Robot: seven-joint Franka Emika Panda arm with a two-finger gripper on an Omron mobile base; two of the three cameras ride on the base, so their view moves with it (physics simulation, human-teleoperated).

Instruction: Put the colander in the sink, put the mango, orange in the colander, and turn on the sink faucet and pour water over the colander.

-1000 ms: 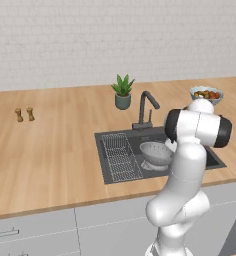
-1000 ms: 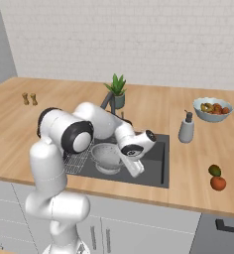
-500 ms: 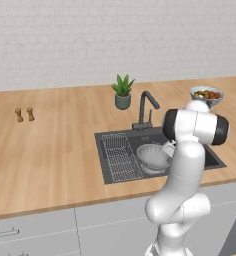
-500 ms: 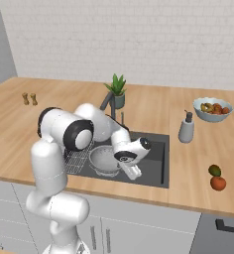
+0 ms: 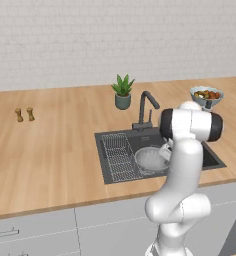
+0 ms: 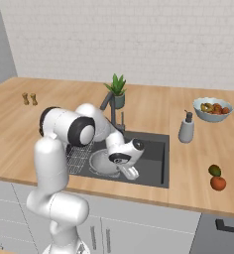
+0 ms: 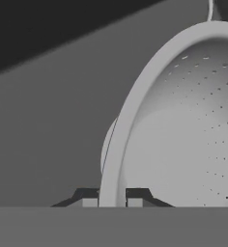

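The colander [image 7: 183, 120] is being held by its rim in the pinched-down gripper [image 7: 112, 200], already down in the sink [image 6: 156, 168], with the bowl bulging off to one side of it.

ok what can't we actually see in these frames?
- Left base view: the gripper, hidden behind the arm's own links; colander partly covered too.
- Hand view: the colander's far side, cut off by the right edge.
- Right base view: sink drain, hidden behind the arm.
- Fruit bowl contents too small to name.
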